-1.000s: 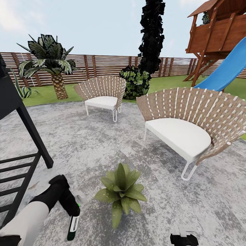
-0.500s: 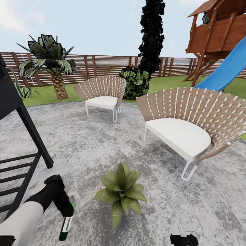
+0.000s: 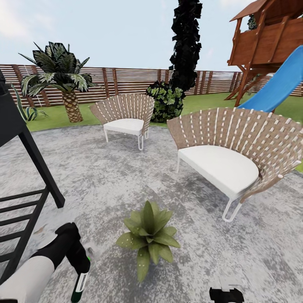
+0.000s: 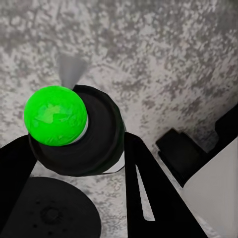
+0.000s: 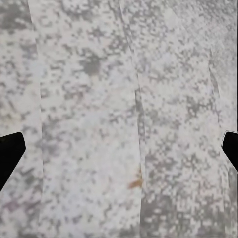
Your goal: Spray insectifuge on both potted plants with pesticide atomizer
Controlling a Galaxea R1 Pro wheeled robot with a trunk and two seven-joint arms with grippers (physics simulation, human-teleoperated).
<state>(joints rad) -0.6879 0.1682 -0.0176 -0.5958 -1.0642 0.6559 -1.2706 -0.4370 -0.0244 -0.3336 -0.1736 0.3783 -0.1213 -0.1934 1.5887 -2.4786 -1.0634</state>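
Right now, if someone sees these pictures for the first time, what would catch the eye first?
Probably the two wicker chairs: the near chair at the right on the grey stone patio, the far chair behind it towards the fence. Next, the blue slide under the wooden play tower at the upper right. Low in the middle sits a potted plant, with the left gripper beside it holding the spray bottle.

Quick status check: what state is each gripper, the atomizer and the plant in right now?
Left gripper: shut on the pesticide atomizer.
Pesticide atomizer: held off the patio, upright.
Right gripper: jaws open, nothing between them.
Potted plant: upright on the patio, untouched.
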